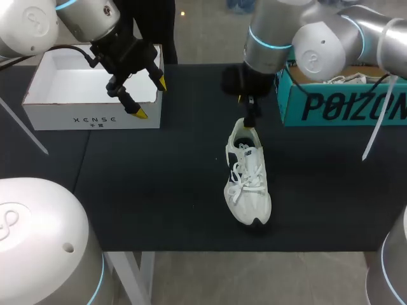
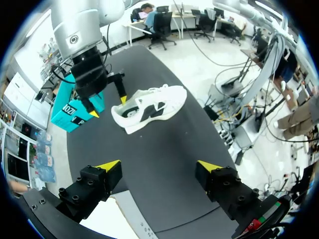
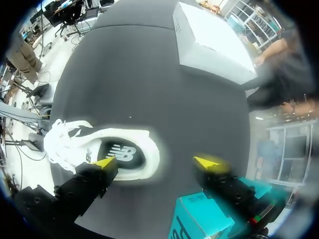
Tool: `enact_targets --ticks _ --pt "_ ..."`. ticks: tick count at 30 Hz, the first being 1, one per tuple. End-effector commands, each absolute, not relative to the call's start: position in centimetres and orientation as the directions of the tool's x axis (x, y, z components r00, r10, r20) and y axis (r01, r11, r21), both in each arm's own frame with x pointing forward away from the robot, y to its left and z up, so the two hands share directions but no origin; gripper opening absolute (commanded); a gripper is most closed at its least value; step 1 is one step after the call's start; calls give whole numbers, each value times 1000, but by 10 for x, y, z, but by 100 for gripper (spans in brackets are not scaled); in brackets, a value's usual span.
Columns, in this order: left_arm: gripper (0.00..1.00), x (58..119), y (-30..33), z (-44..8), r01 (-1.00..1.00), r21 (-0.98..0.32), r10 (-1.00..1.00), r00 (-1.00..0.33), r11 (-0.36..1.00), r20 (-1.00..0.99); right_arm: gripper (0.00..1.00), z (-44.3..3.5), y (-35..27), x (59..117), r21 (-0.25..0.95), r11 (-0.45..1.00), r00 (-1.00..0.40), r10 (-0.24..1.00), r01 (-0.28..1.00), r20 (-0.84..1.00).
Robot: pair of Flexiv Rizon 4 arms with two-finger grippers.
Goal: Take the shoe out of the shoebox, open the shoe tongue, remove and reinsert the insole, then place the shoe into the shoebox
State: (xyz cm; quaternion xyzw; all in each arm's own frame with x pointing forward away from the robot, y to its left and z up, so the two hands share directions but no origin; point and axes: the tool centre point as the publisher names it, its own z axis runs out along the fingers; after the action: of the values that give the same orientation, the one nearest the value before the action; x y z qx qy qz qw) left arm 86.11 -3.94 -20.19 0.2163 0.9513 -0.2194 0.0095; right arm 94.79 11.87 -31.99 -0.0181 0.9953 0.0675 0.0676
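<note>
Shoe (image 1: pixel 247 175) stood upright on surface (image 1: pixel 159 190), outside teal shoebox (image 1: pixel 343 101). Right end effector (image 3: pixel 157 162) spread wide over heel, likely positioned for tongue and insole access. Left end effector (image 1: pixel 151 98) held wide by white box (image 1: pixel 63 114), kept out of way

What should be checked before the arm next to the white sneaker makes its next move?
1. White lace-up sneaker out of the teal cardboard shoebox, upright on the black table mat: ok.
2. Right gripper open at the sneaker's heel, gripping nothing: ok.
3. Left gripper open and empty above the white cardboard box, apart from the sneaker: ok.
4. Sneaker's top opened up: not ok, the white laces lie crossed over it.
5. Dark insole inside the sneaker: ok, it shows through the heel opening.
</note>
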Motion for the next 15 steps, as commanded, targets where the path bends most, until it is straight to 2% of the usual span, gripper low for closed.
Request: enact_targets --ticks 1,15 --pt "100 861 -40 -202 416 -411 408 -906 811 -112 100 -336 123 959 129 991 -993 -26 -41 -115" --pt "100 861 -40 -202 416 -411 408 -906 811 -112 100 -353 119 970 119 993 -996 -6 -16 -86"
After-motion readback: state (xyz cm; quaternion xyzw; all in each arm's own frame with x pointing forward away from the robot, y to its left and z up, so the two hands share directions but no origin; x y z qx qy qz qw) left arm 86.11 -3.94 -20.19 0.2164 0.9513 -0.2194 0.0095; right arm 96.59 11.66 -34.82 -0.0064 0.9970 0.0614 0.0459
